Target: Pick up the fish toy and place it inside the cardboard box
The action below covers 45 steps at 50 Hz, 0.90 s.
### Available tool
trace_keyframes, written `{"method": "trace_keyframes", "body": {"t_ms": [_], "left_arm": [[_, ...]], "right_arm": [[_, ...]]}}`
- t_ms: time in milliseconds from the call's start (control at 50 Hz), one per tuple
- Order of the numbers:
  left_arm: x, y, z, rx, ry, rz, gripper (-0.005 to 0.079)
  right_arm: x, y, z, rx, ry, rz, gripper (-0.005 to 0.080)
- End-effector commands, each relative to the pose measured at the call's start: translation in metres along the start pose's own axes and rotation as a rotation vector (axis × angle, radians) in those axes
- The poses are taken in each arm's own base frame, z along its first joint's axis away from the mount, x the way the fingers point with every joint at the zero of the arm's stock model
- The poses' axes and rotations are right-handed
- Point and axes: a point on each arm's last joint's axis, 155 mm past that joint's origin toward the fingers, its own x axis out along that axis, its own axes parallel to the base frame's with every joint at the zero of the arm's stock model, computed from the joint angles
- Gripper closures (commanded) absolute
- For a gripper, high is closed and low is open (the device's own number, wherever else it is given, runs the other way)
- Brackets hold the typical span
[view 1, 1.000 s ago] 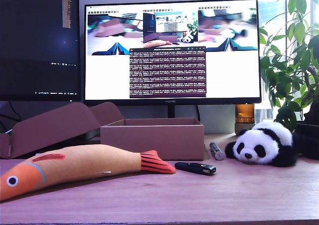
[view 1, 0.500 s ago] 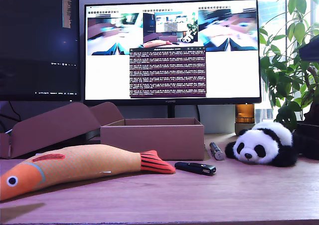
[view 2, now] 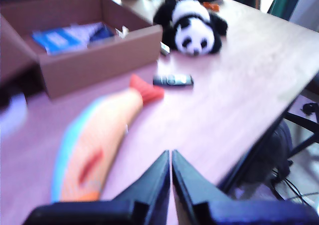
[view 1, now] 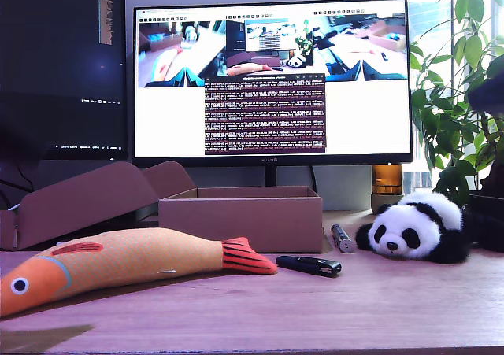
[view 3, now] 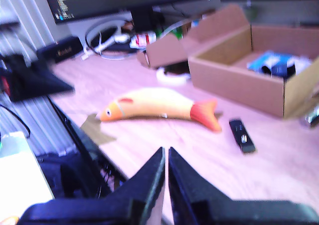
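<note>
The orange fish toy (view 1: pixel 118 264) lies flat on the table at the exterior view's left, its head toward that side and its red tail by the cardboard box (view 1: pixel 240 225). My first gripper (view 2: pixel 171 155) hovers shut and empty above the table, short of the fish toy (view 2: pixel 99 145) and the cardboard box (view 2: pixel 99 60). My second gripper (view 3: pixel 166 152) is also shut and empty, high above the table edge, with the fish toy (view 3: pixel 149 105) and the cardboard box (view 3: pixel 234 85) beyond it. Neither gripper shows clearly in the exterior view.
A plush panda (view 1: pixel 413 229), a black stick-shaped device (view 1: pixel 309 265) and a small cylinder (view 1: pixel 342 238) lie right of the box. A slanted cardboard piece (view 1: pixel 79 201) stands behind the fish. Monitors (view 1: pixel 272 79) and a plant (view 1: pixel 465 95) back the table. Blue items (view 2: pixel 67 35) lie in the box.
A shadow has spread over the table at the exterior view's lower left, and a dark shape has come in at its right edge. Fish, box and panda have not moved.
</note>
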Motion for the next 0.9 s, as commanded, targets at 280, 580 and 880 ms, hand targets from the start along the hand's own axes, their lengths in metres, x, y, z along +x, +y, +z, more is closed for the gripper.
{"method": "trace_keyframes", "body": {"t_ms": [280,580,880], "left_arm": [[0.023,0.008,-0.014,-0.038,0.19,0.046,0.076],[0.037,0.007,-0.006,-0.039,0.292,0.044,0.052],[0.053,0.023,-0.003,0.098,0.418,0.093,0.0223]], "right_arm": [[0.004,-0.002,-0.01,0.017,0.039,-0.001,0.0765],[0.004,-0.002,-0.01,0.015,0.038,-0.002,0.0765],[0.004,-0.009,-0.01,0.008,0.038,-0.036,0.0765]]}}
